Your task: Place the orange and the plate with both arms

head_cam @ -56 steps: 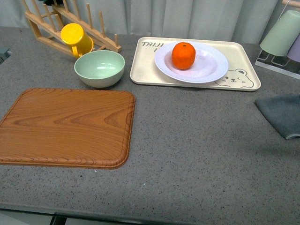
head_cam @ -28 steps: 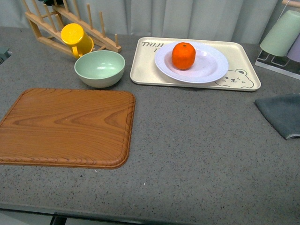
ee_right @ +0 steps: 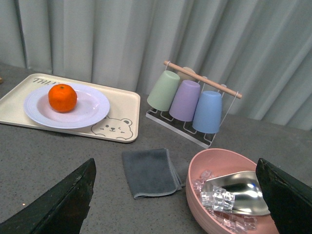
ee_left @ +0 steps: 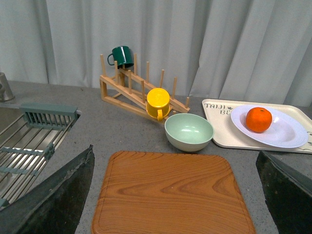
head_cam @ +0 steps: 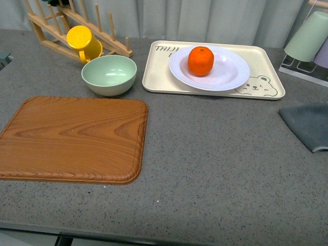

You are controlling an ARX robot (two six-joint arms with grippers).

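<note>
Orange (head_cam: 200,60) is seen resting inside the plate (head_cam: 230,72), towards the plate's left part in the front view, with its small stem dimple turned upward. The plate is placed on the beige bear tray (head_cam: 266,87), which is laid flat at the far side of the grey counter (head_cam: 215,164). To the left of the tray, the mint-green bowl (head_cam: 109,74) is set upright, apart from the tray. Behind the bowl, a yellow mug (head_cam: 83,43) is hung on the wooden rack (head_cam: 110,41); in the left wrist view a dark green mug (ee_left: 121,56) is also seen at the top of the rack. A wooden cutting board (head_cam: 72,138) is laid near the front edge, at the left side, and nothing is placed on it. At the right edge a grey cloth (head_cam: 307,125) is seen. In the right wrist view 3 cups (ee_right: 187,100), green, purple and blue, are hung upside down on a wire stand, and a pink bowl (ee_right: 204,161) with ice cubes and a metal scoop (ee_right: 239,192) is found near the cloth.

Neither arm is shown in the front view. The left gripper (ee_left: 175,195) is spread wide, with nothing held between its dark fingers (ee_left: 53,200). The right gripper (ee_right: 175,195) is likewise spread apart and is holding nothing, and both are kept well away from the orange and the plate
</note>
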